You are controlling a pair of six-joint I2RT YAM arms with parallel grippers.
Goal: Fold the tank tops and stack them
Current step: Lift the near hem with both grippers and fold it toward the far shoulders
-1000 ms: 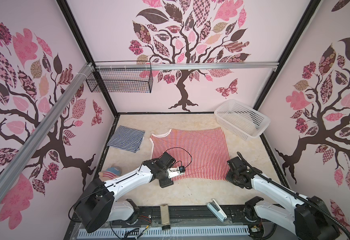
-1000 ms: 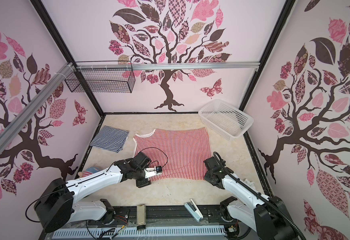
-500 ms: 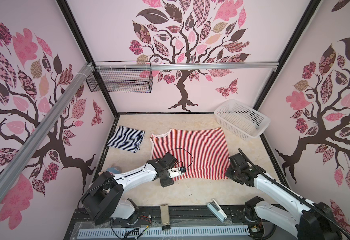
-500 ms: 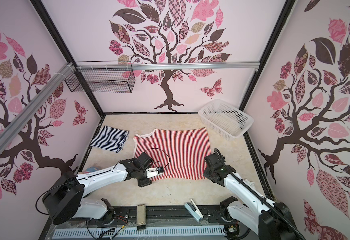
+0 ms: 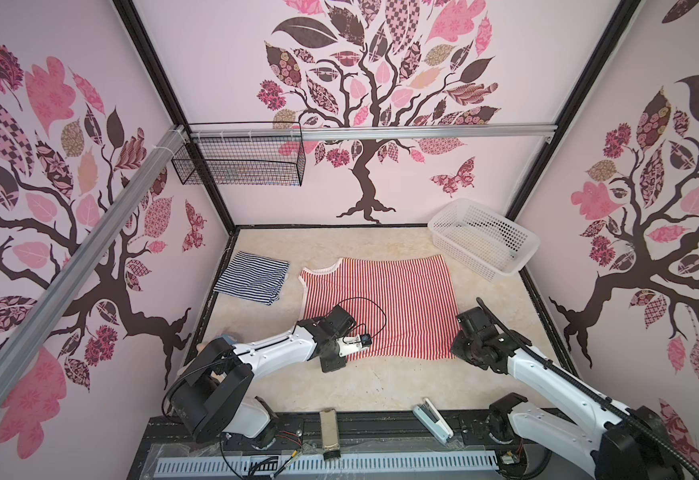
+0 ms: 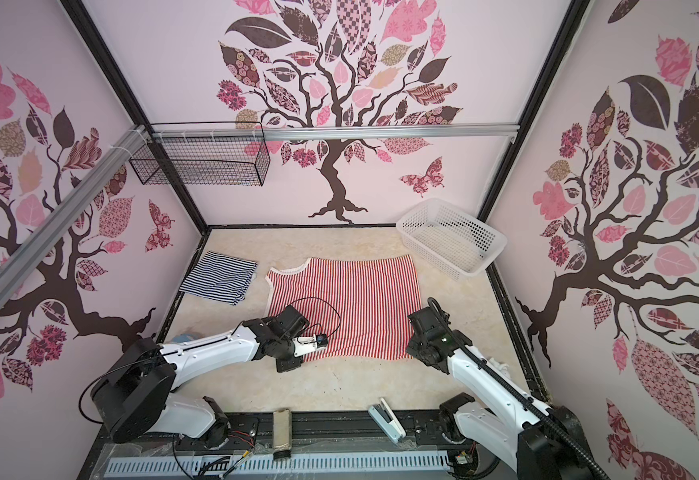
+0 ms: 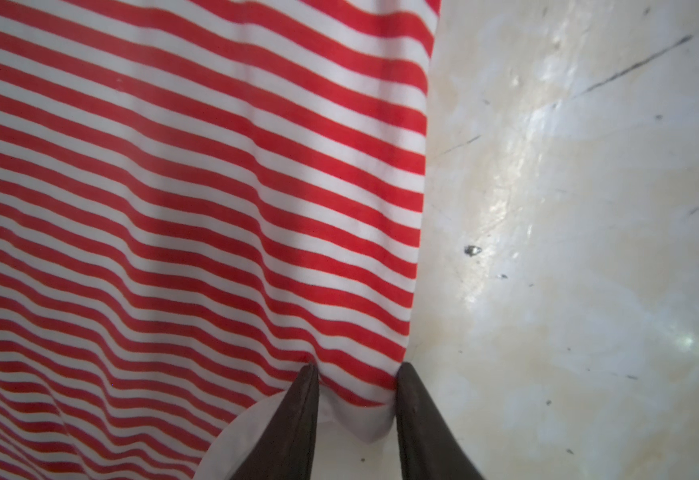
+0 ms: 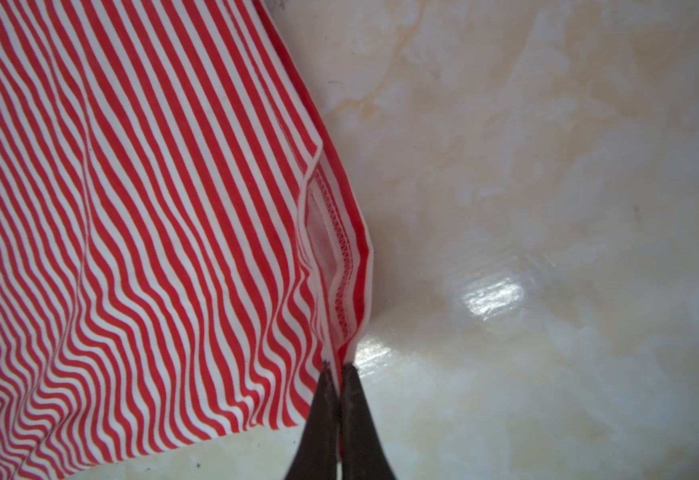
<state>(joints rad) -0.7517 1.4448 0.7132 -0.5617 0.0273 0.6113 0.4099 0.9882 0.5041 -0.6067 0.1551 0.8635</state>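
The red-and-white tank top [image 5: 381,299] [image 6: 348,299] lies spread flat in the middle of the table. My left gripper [image 5: 333,360] [image 7: 356,368] stands at its near left corner. Its jaws are still apart, and a bunched fold of the striped fabric [image 7: 215,187] sits between them, touching both fingers. My right gripper [image 5: 460,353] [image 8: 339,365] is at the near right corner, shut on the hem [image 8: 339,257], which is pulled into a ridge. The navy-and-white tank top [image 5: 252,278] [image 6: 219,278] lies folded at the back left.
A white plastic basket [image 5: 501,266] [image 6: 464,266] stands at the back right corner. A black wire basket [image 5: 240,166] hangs on the back wall. A bit of a plush doll [image 5: 225,334] shows behind the left arm. Two small tools [image 5: 433,417] lie on the front rail.
The left gripper's jaws have narrowed around the near left corner of the red-and-white top, and the left arm has sunk lower. The right gripper has kept its grip and barely moved.
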